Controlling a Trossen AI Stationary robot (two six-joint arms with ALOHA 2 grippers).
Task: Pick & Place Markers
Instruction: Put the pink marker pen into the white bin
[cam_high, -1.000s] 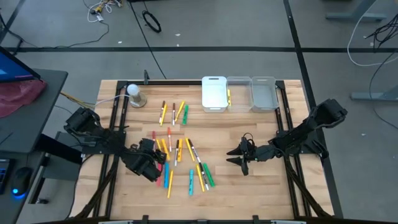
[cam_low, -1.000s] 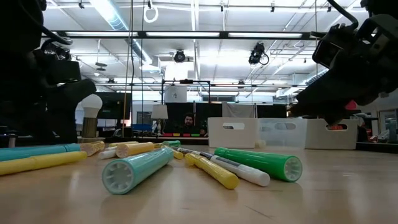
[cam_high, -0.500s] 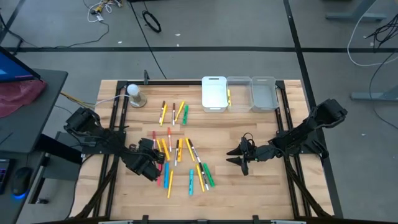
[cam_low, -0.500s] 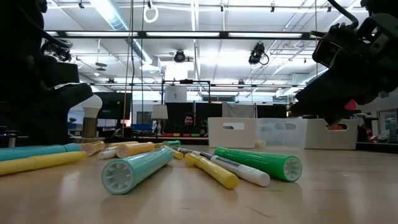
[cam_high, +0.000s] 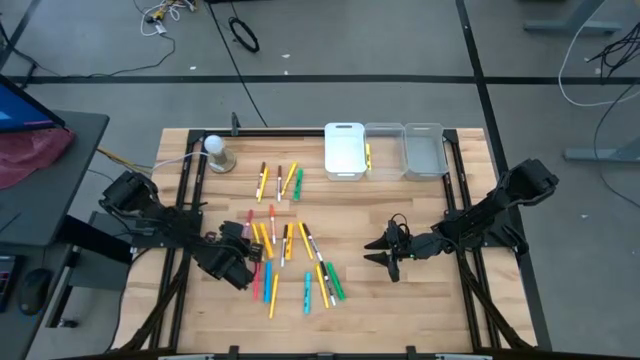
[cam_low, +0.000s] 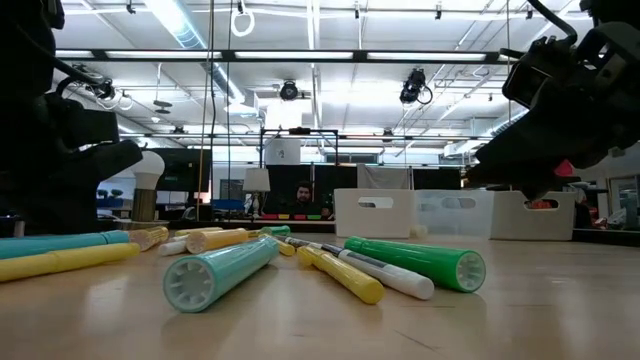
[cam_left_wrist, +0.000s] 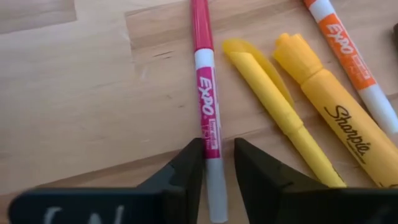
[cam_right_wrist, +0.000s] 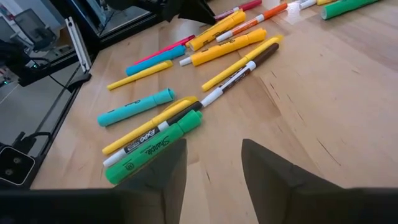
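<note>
While left fingers (cam_left_wrist: 194, 168) straddle pink marker (cam_left_wrist: 204, 93) (yellow markers (cam_left_wrist: 273, 99) beside), right gripper (cam_high: 385, 252) apart

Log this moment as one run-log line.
task: pick and place markers | left gripper: closing around red marker on table | right gripper: open, waiting, holding nothing | bins: one marker visible
</note>
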